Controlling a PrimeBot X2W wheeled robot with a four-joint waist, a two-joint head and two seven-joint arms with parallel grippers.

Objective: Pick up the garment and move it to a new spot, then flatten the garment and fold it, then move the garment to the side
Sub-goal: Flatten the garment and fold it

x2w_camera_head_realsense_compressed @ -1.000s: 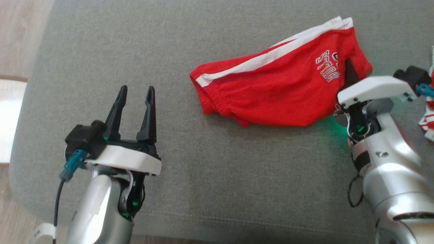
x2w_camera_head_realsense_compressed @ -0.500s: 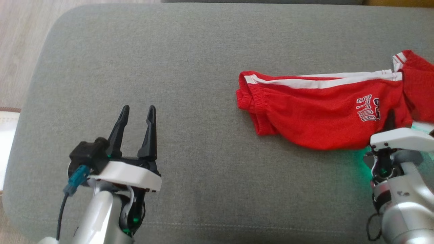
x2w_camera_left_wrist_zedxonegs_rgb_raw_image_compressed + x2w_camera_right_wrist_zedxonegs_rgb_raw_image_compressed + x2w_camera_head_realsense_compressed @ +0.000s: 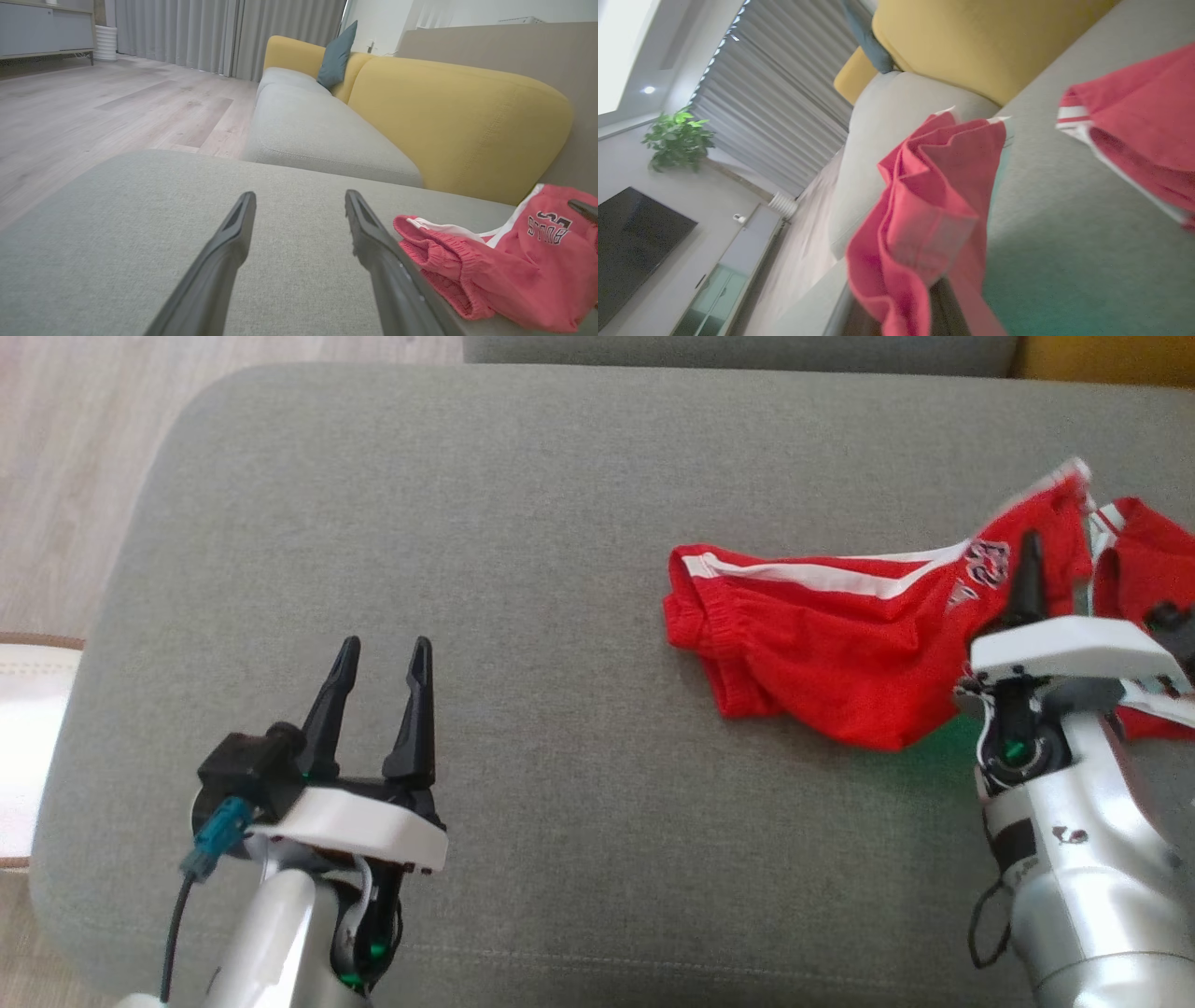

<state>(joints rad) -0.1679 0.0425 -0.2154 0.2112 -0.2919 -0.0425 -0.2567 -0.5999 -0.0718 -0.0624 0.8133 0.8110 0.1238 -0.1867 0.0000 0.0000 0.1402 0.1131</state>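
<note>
The red shorts (image 3: 822,644) lie on a gray cushion (image 3: 523,523) toward its right edge, about midway between the far and near edges. Their elastic waistband is crumpled at the end that points to the middle of the cushion, and a white stripe runs along the far side. The right claw (image 3: 1041,569) is pinching the shorts at the end nearest the right edge. There the cloth is pulled up off the cushion into a peak, with dark lettering showing on the raised part, while the waistband end rests flat. In the right wrist view the cloth (image 3: 924,210) bunches in folds straight up from the base of the fingers. A second red garment (image 3: 1144,537) with white trim lies just beyond the claw at the right edge, close to the shorts. The left claw (image 3: 381,658) hangs over bare cushion near the near-left corner, well apart from the shorts, its fingers spread and holding nothing. Its wrist view has the shorts (image 3: 504,266) off to the right of the parted fingers, and a yellow backrest (image 3: 458,121) behind the far edge.
</note>
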